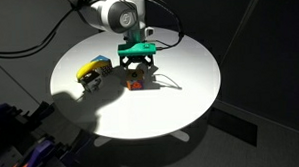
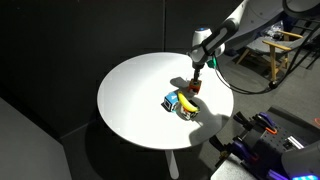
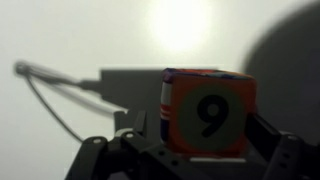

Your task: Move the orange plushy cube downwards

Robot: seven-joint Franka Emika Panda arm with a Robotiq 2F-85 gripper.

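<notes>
Desk: round and white [image 1: 185, 92], brightly lit against dark surroundings; seen in both exterior views [image 2: 135, 95].
Orange cube: small and soft [image 1: 135, 84], standing on the desk well in from its rim, directly under the gripper [image 2: 197, 88]. In the wrist view it fills the lower middle [image 3: 205, 112].
Cube face: the side towards the wrist camera is orange and carries a dark numeral 9 [image 3: 212, 115]; a striped edge shows on one side of it.
Gripper: hangs low over the desk [image 1: 137, 64], pointing straight down at the cube [image 2: 196, 79].
Fingers: spread wide apart [image 3: 98, 155], one on each side of the cube and not clamped on it. Whether either one touches the cube cannot be told.
Arm: reaches in over the far rim of the desk [image 1: 117, 15].
Other things: a yellow banana resting on a black-and-white cube, with a blue cube beside it [image 1: 92, 71], on the desk near the orange cube and closer to the rim [image 2: 180, 101], untouched.
Cable's shadow: a thin grey line [image 3: 55, 76] lies on the desk beside the cube.
</notes>
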